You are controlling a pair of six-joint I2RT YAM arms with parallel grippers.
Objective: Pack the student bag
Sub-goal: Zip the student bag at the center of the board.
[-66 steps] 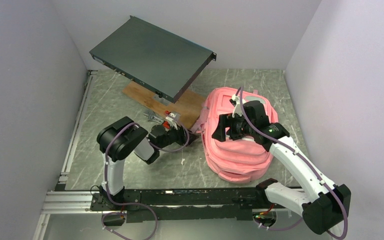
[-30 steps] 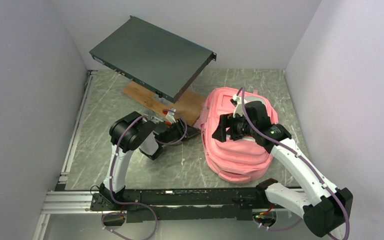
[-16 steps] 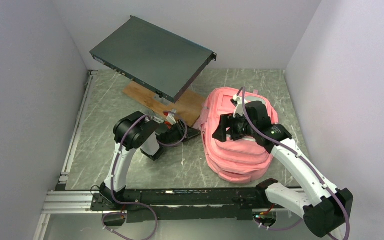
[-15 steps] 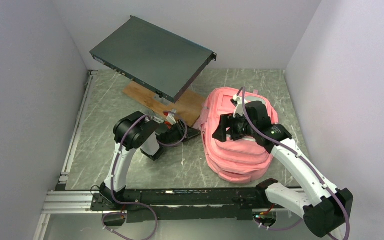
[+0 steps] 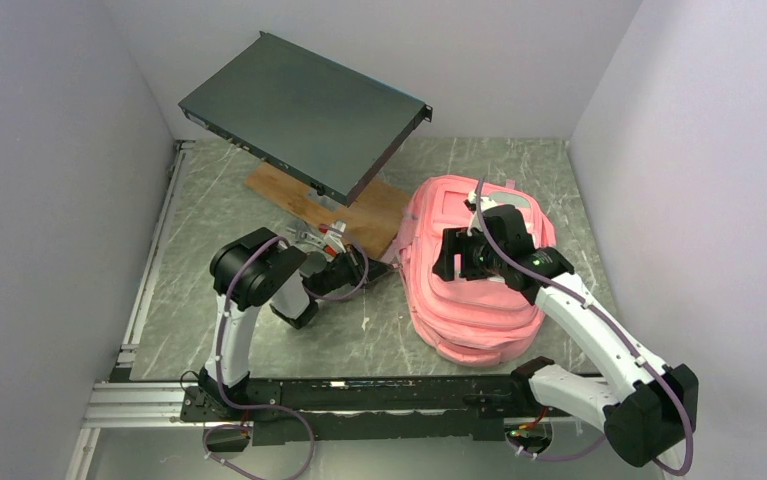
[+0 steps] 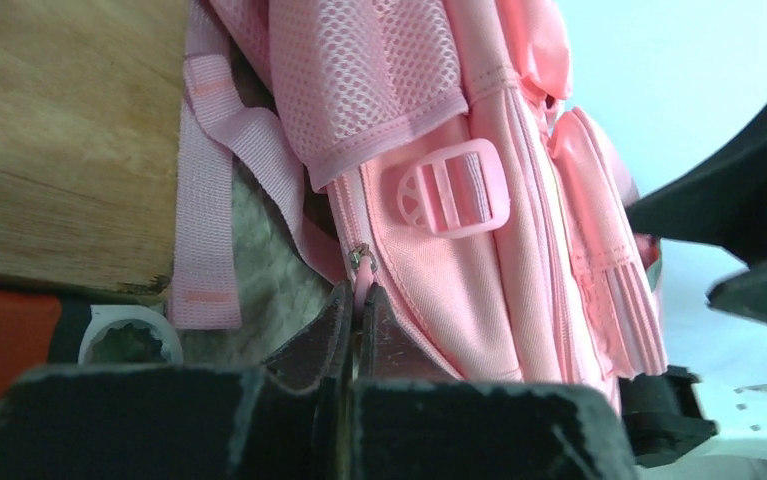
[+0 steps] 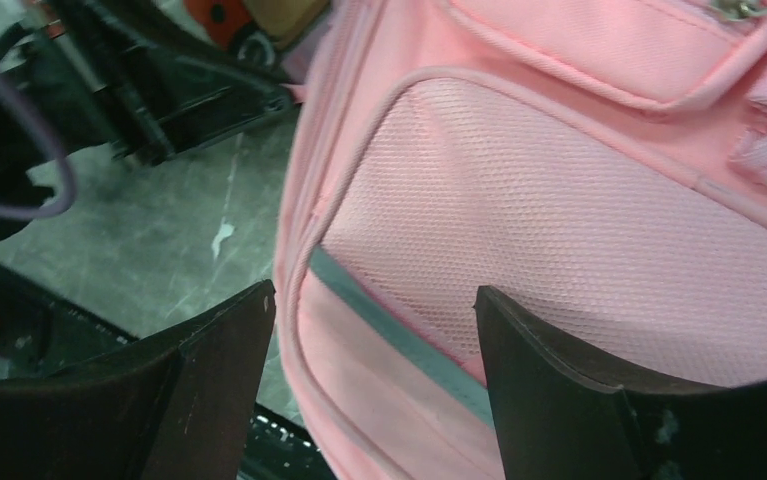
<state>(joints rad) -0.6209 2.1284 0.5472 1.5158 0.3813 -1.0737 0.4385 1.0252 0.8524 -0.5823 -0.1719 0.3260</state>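
Observation:
The student bag [image 5: 479, 300], a soft pink backpack, lies on the marble table right of centre. My left gripper [image 5: 387, 267] reaches its left side. In the left wrist view the left gripper [image 6: 356, 295] is shut on the pink zip pull [image 6: 363, 278] at the end of a side zip on the student bag [image 6: 429, 280], just below a pink buckle [image 6: 454, 190]. My right gripper [image 5: 448, 256] hovers over the bag's front, open. In the right wrist view the right gripper [image 7: 374, 295] has its fingers spread above the mesh pocket [image 7: 559, 220], holding nothing.
A dark flat rack unit [image 5: 304, 110] stands tilted over a wooden board [image 5: 364, 208] at the back left. A red-and-white part [image 5: 334, 236] and a white ring [image 6: 124, 335] lie by the board. Grey walls close in both sides; a black rail [image 5: 359, 393] runs along the near edge.
My left gripper has closed onto the zip pull and its elbow has drawn back a little to the left. The right gripper has narrowed slightly above the bag.

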